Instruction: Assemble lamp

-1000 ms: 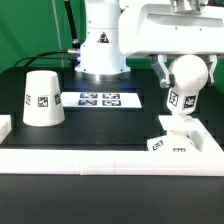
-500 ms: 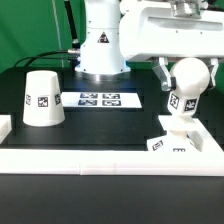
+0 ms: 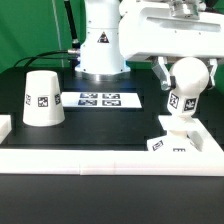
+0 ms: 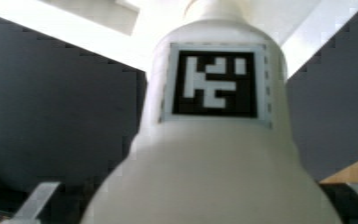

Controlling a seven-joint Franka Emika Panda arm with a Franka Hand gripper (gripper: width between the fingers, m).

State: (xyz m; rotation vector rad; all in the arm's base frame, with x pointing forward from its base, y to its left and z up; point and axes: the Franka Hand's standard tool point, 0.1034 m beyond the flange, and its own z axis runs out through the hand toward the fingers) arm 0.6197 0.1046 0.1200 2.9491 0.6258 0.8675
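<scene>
The lamp's bulb [image 3: 188, 76] stands upright on its stem in the low square base [image 3: 180, 144] at the exterior view's right. My gripper [image 3: 188, 80] comes down over it, with a dark finger [image 3: 162, 74] against the bulb's side, and looks shut on it. In the wrist view the bulb and its tagged stem [image 4: 211, 150] fill the picture, with my gripper [image 4: 197, 205] straddling it and both fingers [image 4: 44, 200] showing at the lower edges. The tapered shade [image 3: 42, 98] stands mouth down at the exterior view's left, far from the gripper.
The marker board [image 3: 100, 99] lies flat between the shade and the bulb. The robot's white body [image 3: 100, 45] stands behind it. A white wall [image 3: 100, 160] runs along the table's front, and a white block [image 3: 5, 125] sits at the left edge.
</scene>
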